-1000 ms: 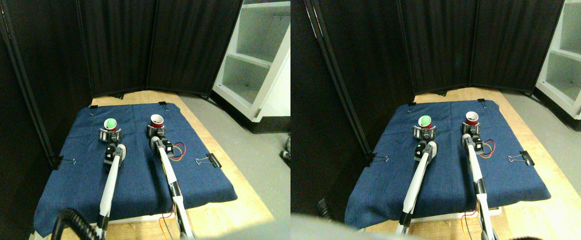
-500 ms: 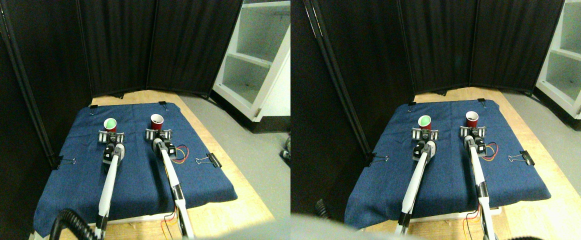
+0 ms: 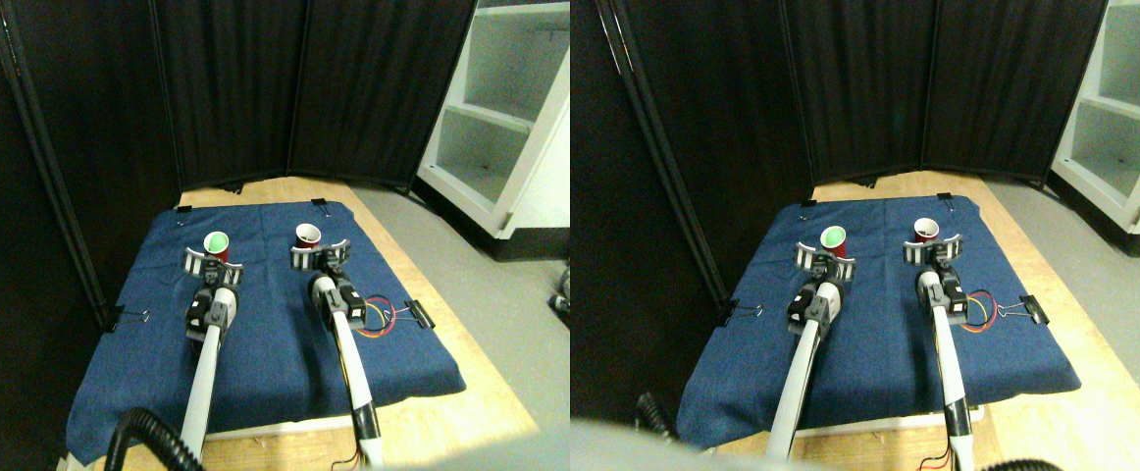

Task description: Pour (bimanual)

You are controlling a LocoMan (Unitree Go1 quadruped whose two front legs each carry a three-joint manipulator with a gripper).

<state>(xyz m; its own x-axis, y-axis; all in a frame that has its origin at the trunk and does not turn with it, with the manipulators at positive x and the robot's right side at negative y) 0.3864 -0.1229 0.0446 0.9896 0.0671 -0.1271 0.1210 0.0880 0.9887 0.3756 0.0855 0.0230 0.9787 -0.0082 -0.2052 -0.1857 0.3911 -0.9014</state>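
The left gripper (image 3: pixel 212 263) is sitting wide open just in front of the green-filled cup (image 3: pixel 217 243). The right gripper (image 3: pixel 320 255) is gaping wide too, by the red cup (image 3: pixel 308 236). No writing is showing anywhere.

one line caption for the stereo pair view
Two open grippers, left and right, just short of two red cups on a blue cloth.
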